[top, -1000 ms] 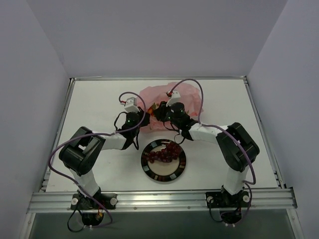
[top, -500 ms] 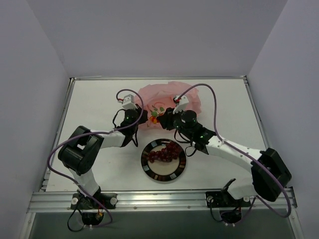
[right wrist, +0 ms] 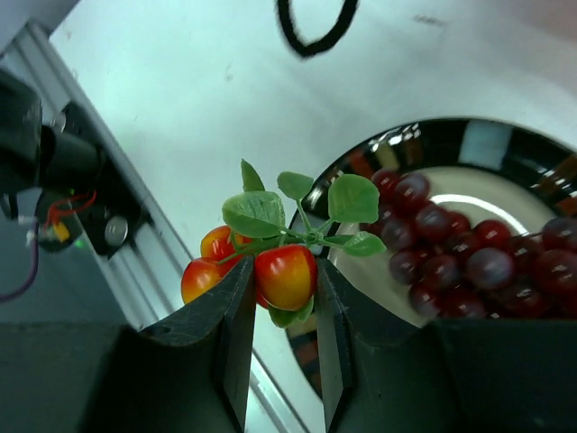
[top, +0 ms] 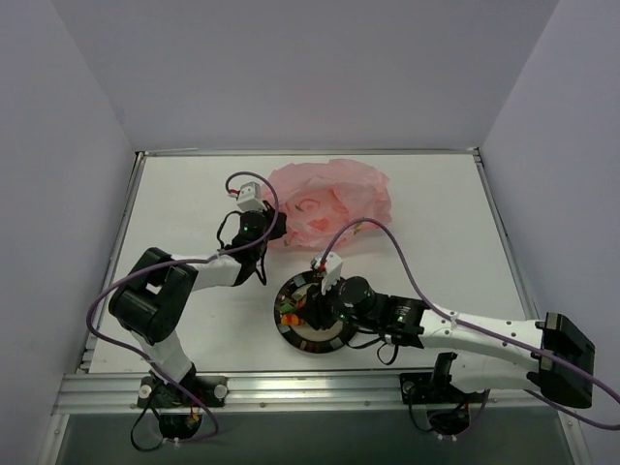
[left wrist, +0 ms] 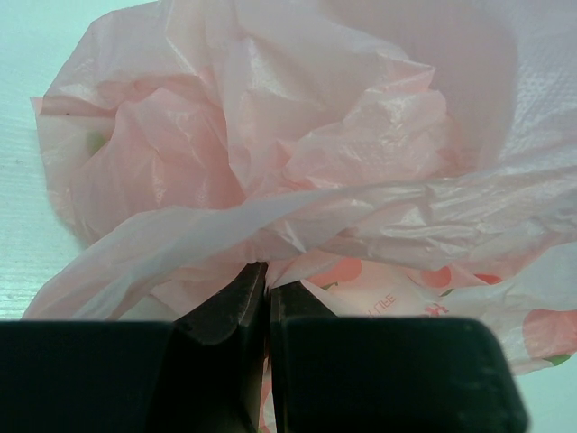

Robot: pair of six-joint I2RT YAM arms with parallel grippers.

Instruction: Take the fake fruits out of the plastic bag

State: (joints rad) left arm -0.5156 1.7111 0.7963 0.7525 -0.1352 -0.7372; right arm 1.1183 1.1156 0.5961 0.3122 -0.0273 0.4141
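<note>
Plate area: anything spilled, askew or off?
Nothing stands out. The grape bunch lies on the plate, the right hand grips the orange fruit sprig at the plate's rim, and the left hand pinches an edge of the crumpled plastic bag.

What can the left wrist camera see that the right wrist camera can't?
Only the left wrist view: the pink plastic bag, pinched in the shut left hand. Only the right wrist view: the right hand holding little orange fruits with green leaves, near the plate of dark grapes. Both: the white table.
</note>
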